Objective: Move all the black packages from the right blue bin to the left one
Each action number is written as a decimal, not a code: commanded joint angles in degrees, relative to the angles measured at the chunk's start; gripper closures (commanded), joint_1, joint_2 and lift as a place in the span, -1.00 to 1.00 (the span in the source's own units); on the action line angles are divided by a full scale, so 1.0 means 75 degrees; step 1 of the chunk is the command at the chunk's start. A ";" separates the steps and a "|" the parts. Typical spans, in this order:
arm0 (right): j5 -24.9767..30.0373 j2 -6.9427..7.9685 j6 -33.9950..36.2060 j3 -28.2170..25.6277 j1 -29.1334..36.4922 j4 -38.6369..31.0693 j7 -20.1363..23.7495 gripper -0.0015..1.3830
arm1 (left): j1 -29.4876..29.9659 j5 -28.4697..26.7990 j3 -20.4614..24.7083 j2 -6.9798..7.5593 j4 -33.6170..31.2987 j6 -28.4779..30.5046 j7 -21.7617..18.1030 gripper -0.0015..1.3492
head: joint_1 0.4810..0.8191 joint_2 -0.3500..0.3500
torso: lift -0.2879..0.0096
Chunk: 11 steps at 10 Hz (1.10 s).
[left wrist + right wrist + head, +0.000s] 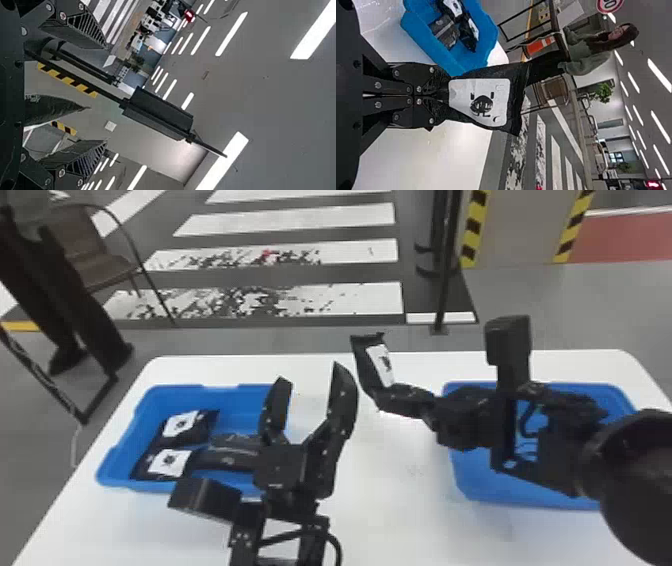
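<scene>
White tabletop [390, 510] here, two blue bins on it. Closest up, the left gripper [311, 374] has its fingers spread with nothing pinched, over by the left bin [172, 390]. Just right of it is the package [381, 365], up in the air between the bins, pinched by the right gripper [443, 95], long axis running out past the fingertips. So the left one's nearer the bin, and I'd guess it's handover or carry across next. Count: three packages [468, 31] in the left bin, one held; can't tell what's in the right bin [525, 490]. Crosswalk stripes [295, 216] way back.
</scene>
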 commanded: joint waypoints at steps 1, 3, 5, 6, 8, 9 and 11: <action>-0.0227 -0.0015 -0.0034 0.0318 -0.0080 -0.0096 -0.0005 0.79 | -0.0009 0.0001 -0.0002 0.0004 0.0000 0.0146 0.0000 -0.69 | 0.27 0.42 | -0.10; -0.0470 -0.0062 -0.0015 0.0638 -0.0155 -0.0190 -0.0005 0.79 | 0.0048 -0.0228 0.0181 -0.0007 0.0000 0.0483 0.0000 -0.69 | 0.27 0.52 | -0.10; -0.0714 -0.0109 0.0022 0.0958 -0.0248 -0.0246 -0.0005 0.79 | 0.0085 -0.0350 0.0333 -0.0031 0.0000 0.0727 -0.0035 -0.67 | 0.27 0.60 | -0.10; -0.0806 -0.0132 0.0060 0.1110 -0.0267 -0.0302 -0.0005 0.79 | 0.0085 -0.0426 0.0379 -0.0019 0.0000 0.0821 -0.0047 -0.67 | 0.27 0.64 | -0.10; -0.0943 -0.0167 0.0116 0.1339 -0.0267 -0.0340 -0.0005 0.79 | 0.0198 -0.0533 0.0547 -0.0042 0.0019 0.0858 -0.0058 -0.67 | 0.27 0.73 | -0.10; -0.0958 -0.0167 0.0116 0.1339 -0.0267 -0.0321 -0.0005 0.79 | 0.0254 -0.0578 0.0669 -0.0066 0.0019 0.0840 -0.0058 -0.47 | 0.27 0.78 | -0.10; -0.0973 -0.0179 0.0060 0.1339 -0.0267 -0.0302 -0.0005 0.79 | 0.0310 -0.0624 0.0897 -0.0124 0.0019 0.0877 -0.0047 0.73 | 0.27 0.83 | -0.10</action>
